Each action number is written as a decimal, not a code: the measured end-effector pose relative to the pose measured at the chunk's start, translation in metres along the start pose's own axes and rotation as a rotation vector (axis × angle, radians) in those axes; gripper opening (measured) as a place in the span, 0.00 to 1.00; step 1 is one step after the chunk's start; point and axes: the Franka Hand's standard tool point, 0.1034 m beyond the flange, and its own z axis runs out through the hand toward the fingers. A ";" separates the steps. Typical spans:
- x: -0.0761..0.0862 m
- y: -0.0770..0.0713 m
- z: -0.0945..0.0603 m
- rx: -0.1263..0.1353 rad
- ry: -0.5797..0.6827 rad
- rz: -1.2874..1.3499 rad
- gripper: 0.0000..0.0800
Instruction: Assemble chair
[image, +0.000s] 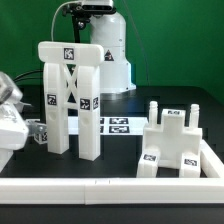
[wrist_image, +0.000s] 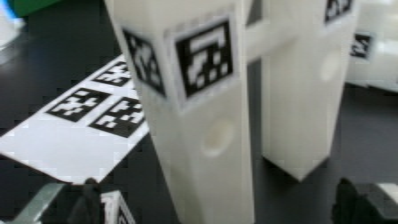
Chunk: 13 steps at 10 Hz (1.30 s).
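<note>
A tall white chair part (image: 72, 95) stands upright on the black table, left of centre in the exterior view. It has two posts, a top bar and crossed braces, and carries square tags. My gripper (image: 14, 115) sits at that view's left edge, beside the part's lower posts. In the wrist view the tagged posts (wrist_image: 210, 120) fill the picture, and my gripper (wrist_image: 222, 205) is open, one dark fingertip (wrist_image: 89, 203) on each side of the nearer post, not touching it. A lower white chair part with upright pegs (image: 172, 140) stands at the exterior view's right.
The marker board (image: 112, 126) lies flat on the table between the two parts and also shows behind the posts as the marker board (wrist_image: 98, 105). A white rail (image: 110, 187) borders the front and right of the work area. The robot base (image: 105, 50) stands at the back.
</note>
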 end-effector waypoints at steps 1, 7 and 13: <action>0.004 0.000 0.000 0.075 0.017 0.007 0.81; -0.004 0.008 0.034 0.090 0.002 0.048 0.81; -0.007 -0.004 0.046 0.067 0.002 0.056 0.81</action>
